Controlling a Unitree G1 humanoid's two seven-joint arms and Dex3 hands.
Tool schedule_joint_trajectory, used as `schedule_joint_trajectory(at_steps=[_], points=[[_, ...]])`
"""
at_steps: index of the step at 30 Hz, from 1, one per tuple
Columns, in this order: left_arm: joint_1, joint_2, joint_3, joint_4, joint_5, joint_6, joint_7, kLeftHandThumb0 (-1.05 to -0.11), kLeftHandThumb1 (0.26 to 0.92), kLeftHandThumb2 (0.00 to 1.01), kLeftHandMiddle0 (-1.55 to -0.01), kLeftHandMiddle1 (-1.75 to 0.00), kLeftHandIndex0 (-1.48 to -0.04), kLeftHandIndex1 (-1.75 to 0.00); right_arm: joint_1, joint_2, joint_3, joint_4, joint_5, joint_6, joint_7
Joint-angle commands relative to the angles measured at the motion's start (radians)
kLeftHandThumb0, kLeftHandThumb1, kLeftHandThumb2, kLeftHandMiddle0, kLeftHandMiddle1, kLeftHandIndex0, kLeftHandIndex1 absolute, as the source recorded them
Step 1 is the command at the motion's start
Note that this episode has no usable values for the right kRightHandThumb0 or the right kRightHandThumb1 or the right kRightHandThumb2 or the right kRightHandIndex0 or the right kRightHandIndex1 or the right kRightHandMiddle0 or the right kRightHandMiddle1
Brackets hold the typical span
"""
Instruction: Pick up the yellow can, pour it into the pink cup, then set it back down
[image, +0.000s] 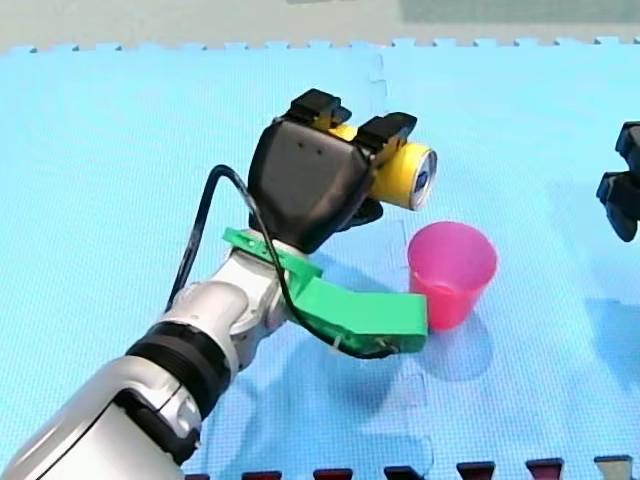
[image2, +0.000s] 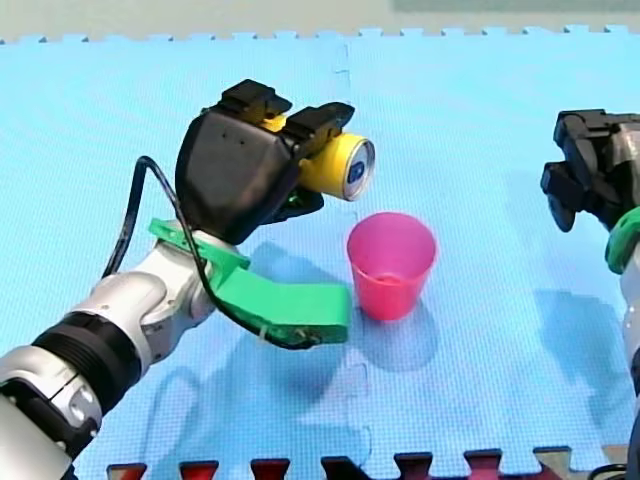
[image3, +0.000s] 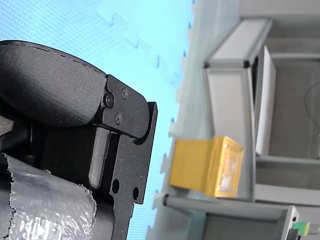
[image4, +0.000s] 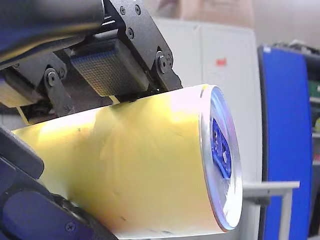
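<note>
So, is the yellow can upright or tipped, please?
Tipped: the left hand holds the yellow can on its side, lid toward the pink cup; right hand at far right.

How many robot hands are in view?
2. The left robot hand holds the yellow can on its side near the pink cup; the right robot hand is far right.

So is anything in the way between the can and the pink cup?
No, nothing I can see. The left robot hand holds the can tipped sideways, above and beside the cup, with only air between them. The right robot hand is off to the right.
</note>
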Motion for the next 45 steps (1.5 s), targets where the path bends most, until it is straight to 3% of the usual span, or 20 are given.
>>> schedule_joint_trajectory(at_steps=[1,7,24,25,27,29,35,45], points=[[-0.013,0.004,-0.011,0.008,0.006,0.01,0.018,-0.314,0.839,0.0,-0.95,-1.03,-1.18,0.0,-0.001,-0.001,-0.001,0.0,0.0,0.0,-0.002],[-0.017,0.007,-0.028,0.018,0.014,0.024,0.029,-0.339,0.846,0.0,-0.89,-1.23,-1.22,-0.02,-0.001,0.001,0.0,0.0,0.0,0.001,-0.003],[-0.026,0.009,-0.045,0.024,0.01,0.016,0.031,-0.36,0.854,0.0,-0.82,-1.41,-1.26,-0.1,-0.003,0.004,-0.005,0.003,0.004,-0.001,0.0],[-0.026,0.01,-0.046,0.019,0.009,0.006,0.029,-0.361,0.853,0.0,-0.81,-1.42,-1.24,-0.14,-0.004,0.004,-0.005,0.003,0.004,0.0,0.0],[-0.024,0.013,-0.046,0.007,0.004,-0.023,0.025,-0.356,0.85,0.0,-0.8,-1.45,-1.0,-0.6,-0.004,0.004,-0.006,0.004,0.004,0.0,0.001],[-0.023,0.015,-0.044,0.0,-0.001,-0.043,0.025,-0.354,0.848,0.0,-0.8,-1.45,-0.9,-0.79,-0.005,0.004,-0.006,0.004,0.004,0.0,0.001],[-0.02,0.012,-0.042,-0.006,-0.003,-0.062,0.042,-0.333,0.837,0.0,-0.79,-1.46,-0.81,-0.99,-0.005,0.004,-0.011,0.003,0.007,-0.001,0.004],[-0.022,0.014,-0.043,-0.006,0.001,-0.058,0.044,-0.323,0.829,0.0,-0.79,-1.49,-0.78,-1.07,-0.009,0.001,-0.012,0.003,0.005,0.0,0.01]])
